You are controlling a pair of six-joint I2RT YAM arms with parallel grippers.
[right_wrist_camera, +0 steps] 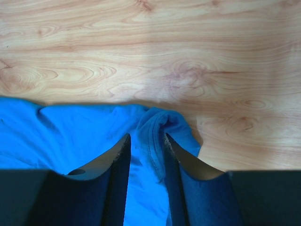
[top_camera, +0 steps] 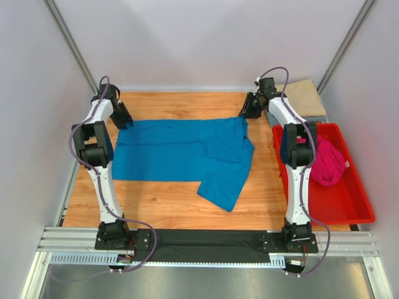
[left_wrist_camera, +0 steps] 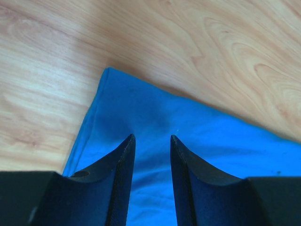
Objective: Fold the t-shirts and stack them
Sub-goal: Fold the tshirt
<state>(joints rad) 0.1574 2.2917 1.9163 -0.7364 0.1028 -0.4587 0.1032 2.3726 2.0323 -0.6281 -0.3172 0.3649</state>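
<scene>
Blue t-shirt [top_camera: 168,156] lies spread on your wooden table [top_camera: 162,205].
Your left gripper [left_wrist_camera: 152,137] stands part-open over a flat corner; your right gripper [right_wrist_camera: 146,136] is closing around a raised fold.

Light: bright, even, diffuse, from overhead.
Shadows: soft dark band along the blue t-shirt [right_wrist_camera: 70,132] at 12 o'clock.
Glare: pale sheen on the tabletop [left_wrist_camera: 33,94] at 9 o'clock.
Focus: left end effector [left_wrist_camera: 152,136] and right end effector [right_wrist_camera: 146,135] blurred; wood grain sharp.
</scene>
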